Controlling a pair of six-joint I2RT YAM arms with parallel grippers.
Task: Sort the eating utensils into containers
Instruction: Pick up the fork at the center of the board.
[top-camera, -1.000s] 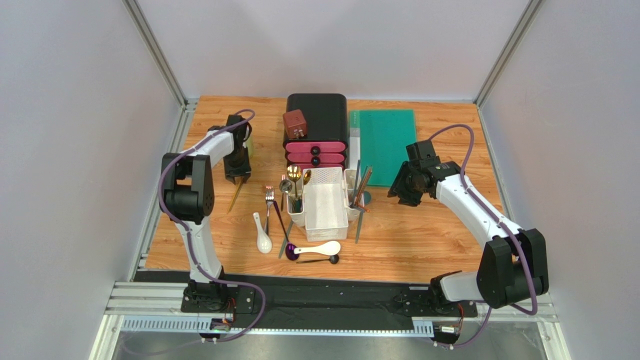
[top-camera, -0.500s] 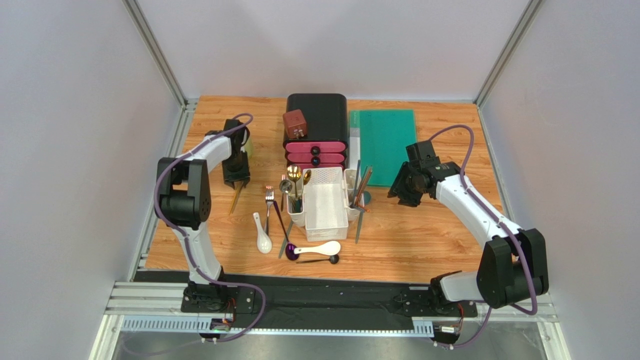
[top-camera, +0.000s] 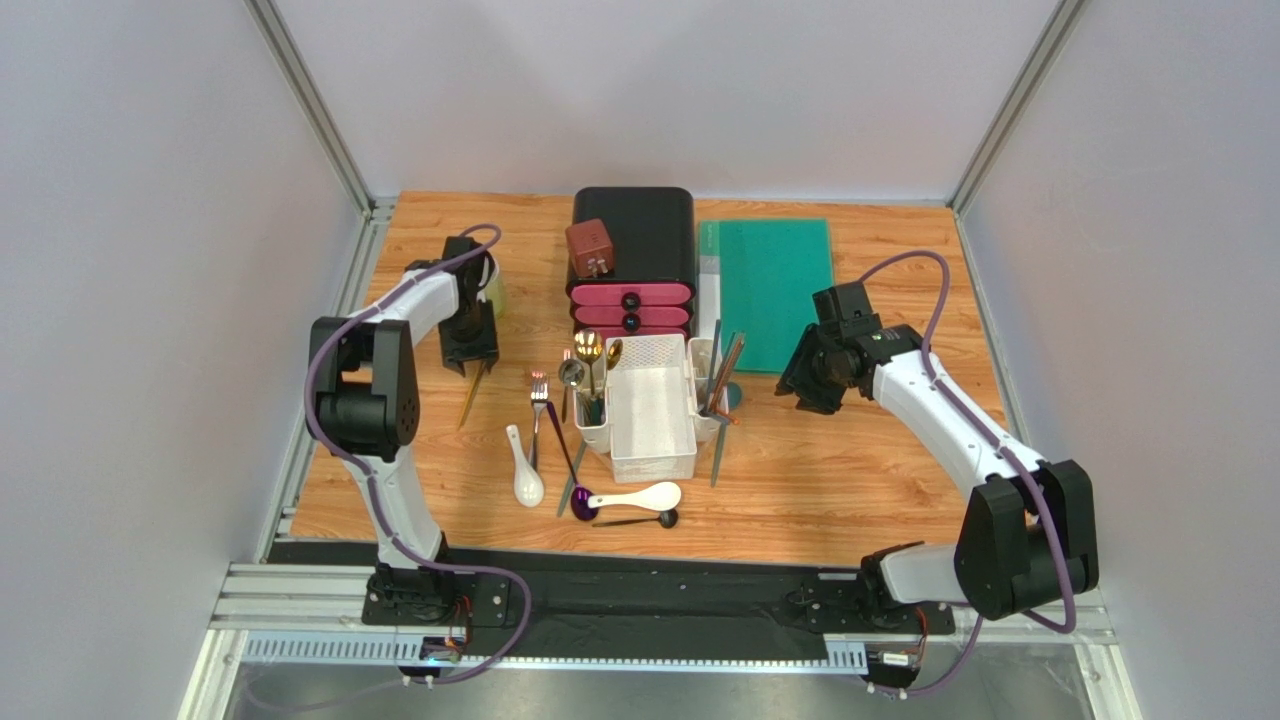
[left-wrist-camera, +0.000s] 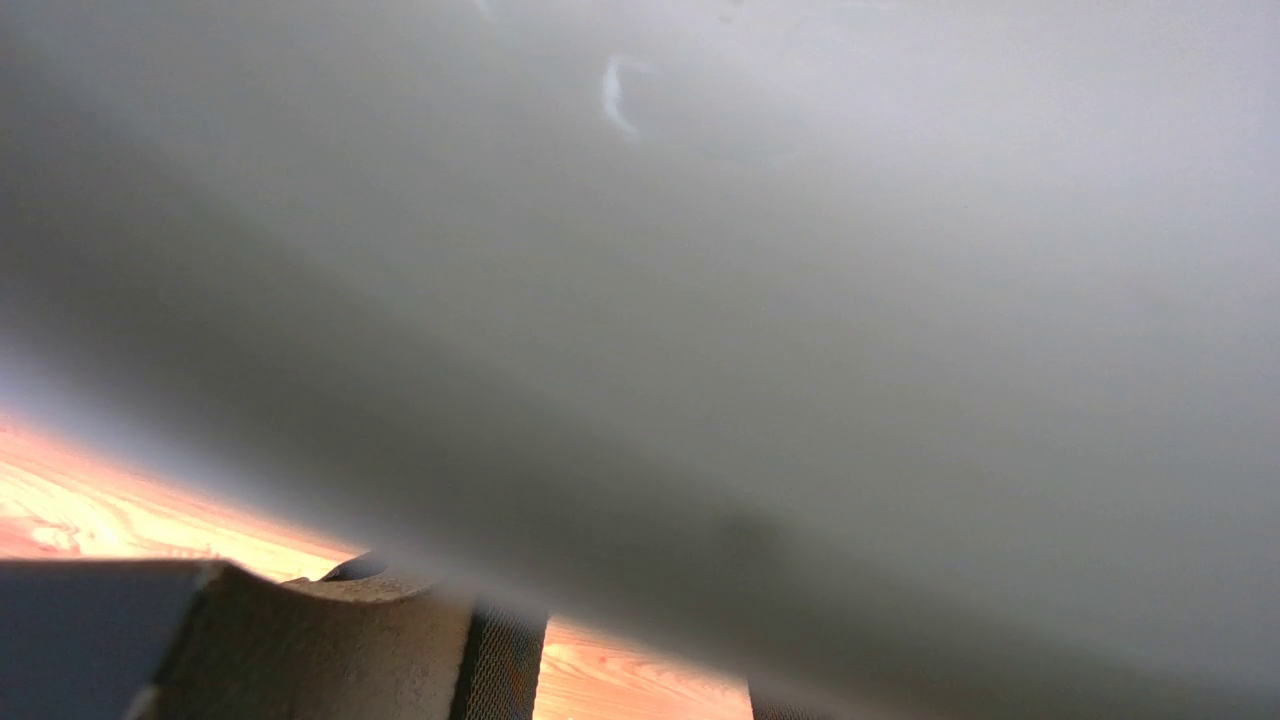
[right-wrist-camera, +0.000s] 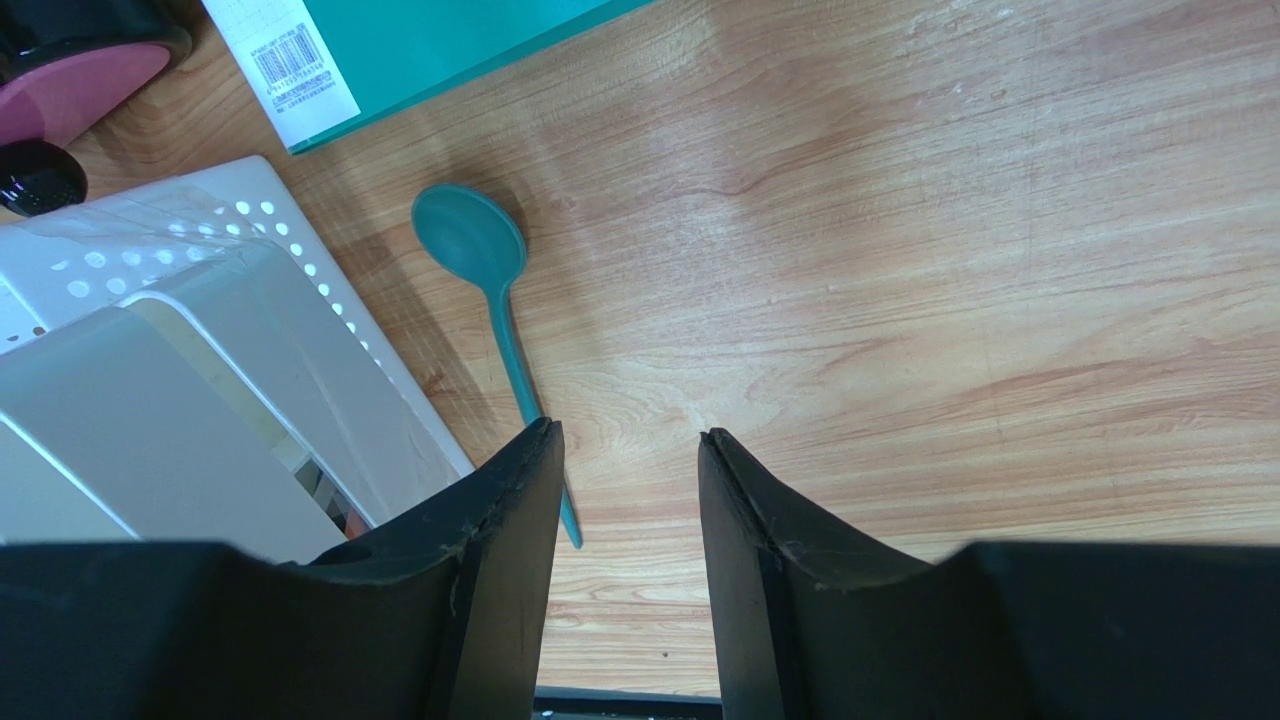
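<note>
The white caddy (top-camera: 654, 408) stands mid-table; its left side bin holds gold spoons (top-camera: 589, 353) and its right bin chopsticks (top-camera: 724, 368). On the table lie two white ceramic spoons (top-camera: 525, 473) (top-camera: 643, 497), a fork (top-camera: 537, 393), a purple spoon (top-camera: 580, 495), a black spoon (top-camera: 646, 519) and a wooden chopstick (top-camera: 473, 393). My left gripper (top-camera: 469, 360) hangs just behind that chopstick. Its pads (left-wrist-camera: 504, 675) stand apart with bare wood between them, and a pale blur hides the tips. My right gripper (right-wrist-camera: 627, 435) is open and empty, right of a teal spoon (right-wrist-camera: 473, 240) beside the caddy (right-wrist-camera: 226, 345).
A black-and-pink drawer box (top-camera: 631, 263) with a small brown box (top-camera: 591, 248) on it stands behind the caddy. A green board (top-camera: 769, 285) lies at the back right. A pale mug (top-camera: 496, 290) peeks out behind the left wrist. The side walls stand close to both arms.
My left gripper has barely moved and is still by the wooden chopstick, which stays on the table. The right arm has not moved.
</note>
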